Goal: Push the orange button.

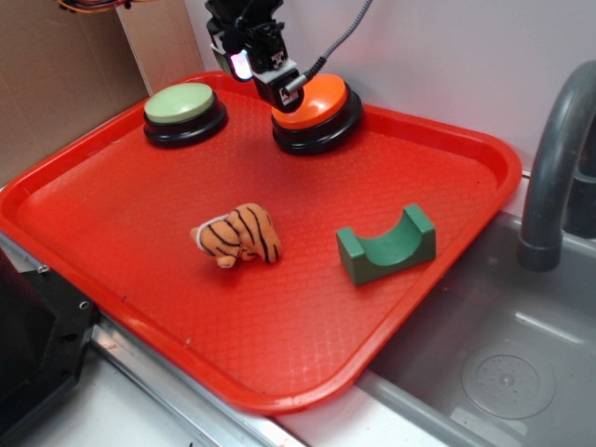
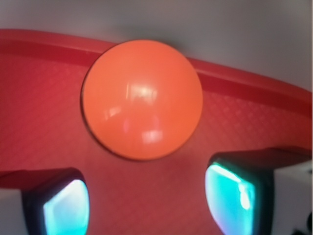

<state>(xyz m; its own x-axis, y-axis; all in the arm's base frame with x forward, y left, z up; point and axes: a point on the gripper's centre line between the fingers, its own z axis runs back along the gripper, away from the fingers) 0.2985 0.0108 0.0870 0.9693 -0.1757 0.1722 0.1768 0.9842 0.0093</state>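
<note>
The round push button with a shiny orange domed top [image 1: 317, 104] sits on a black ring base at the back of the big red plastic tray [image 1: 438, 200], close to the tray's far rim. Small bright spots of light shine on its smooth top. In the wrist view the orange top [image 2: 142, 99] fills the middle, round and glossy, with the tray's raised edge just behind it.

The black robot claw [image 1: 282, 88] is at the button's back left edge — touching it or just above it, I cannot tell which. The claw is spread apart: the wrist view shows its two fingers [image 2: 230, 196] far from each other, with bare tray between them, gripping nothing.

To the left sits a matching round button with a pale green top [image 1: 184, 105]. Nearer the front lie a small orange striped plush tiger [image 1: 238, 235] and a dark green curved block [image 1: 386, 245], both well apart from the orange button. There is plenty of bare tray in the middle. A grey sink [image 1: 503, 372] is on the right.

No words or labels can be read.
</note>
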